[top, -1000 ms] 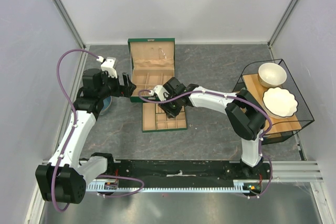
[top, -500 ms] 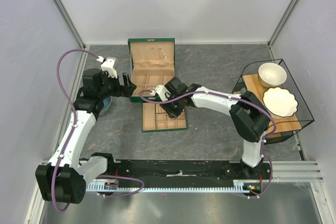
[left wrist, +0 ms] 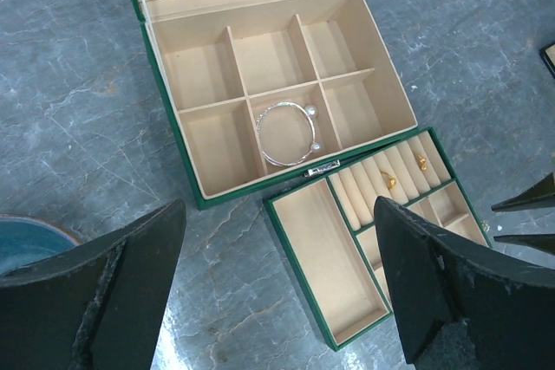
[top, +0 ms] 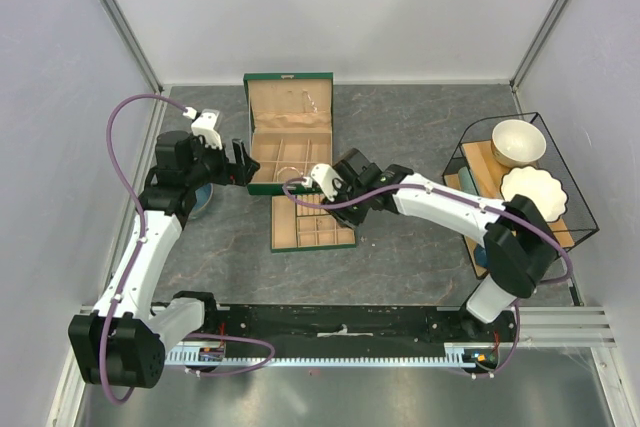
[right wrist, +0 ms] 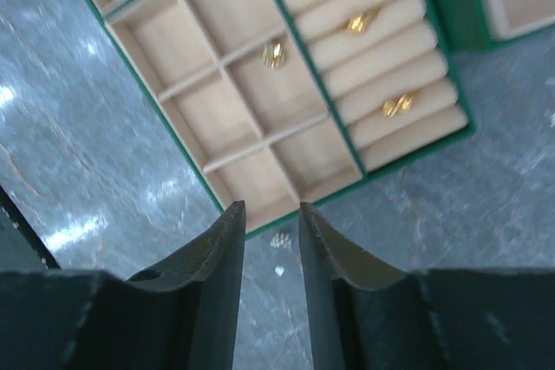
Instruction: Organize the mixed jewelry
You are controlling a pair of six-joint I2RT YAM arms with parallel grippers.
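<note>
**Right arm backs off the tray**

We see the right gripper [right wrist: 269,210] has swung toward 3 o'clock, its fingers narrowly parted and empty. A tiny earring [right wrist: 279,238] lies unsorted on the table [right wrist: 104,171] at the tray [right wrist: 381,171]'s 3 o'clock edge, probably next. The bangle [left wrist: 288,134] sits boxed, and the left gripper [left wrist: 277,214] gapes idle.

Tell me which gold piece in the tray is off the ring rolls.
The gold piece lying in a square compartment; the other two sit between the padded rolls.
</note>
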